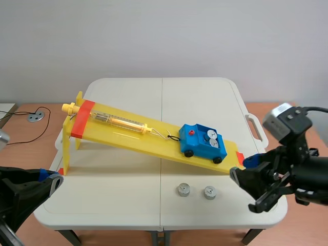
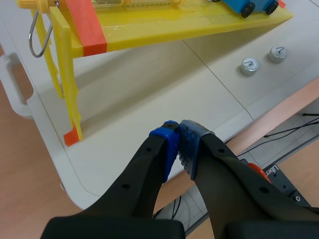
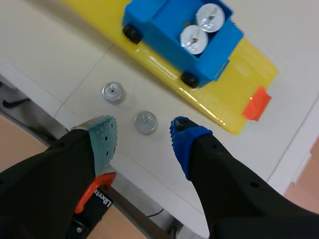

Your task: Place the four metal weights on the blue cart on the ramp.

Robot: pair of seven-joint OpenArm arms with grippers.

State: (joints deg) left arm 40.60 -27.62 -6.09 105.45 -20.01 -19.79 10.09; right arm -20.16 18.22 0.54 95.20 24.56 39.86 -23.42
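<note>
Open right fingers (image 3: 102, 137): drop straight over the round silver metal weight (image 3: 145, 122), squeeze, carry to the blue plastic cart (image 3: 182, 37) at twelve o'clock. Left fingers (image 2: 167, 149) clenched, empty.

Black arms (image 1: 307, 177), thick fingers (image 3: 224, 169), blue and grey-green dotted pads (image 3: 102, 134).

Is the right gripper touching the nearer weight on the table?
Apart. The right wrist view shows the weight lying between the open fingers of the right gripper, with bare table on both sides.
</note>
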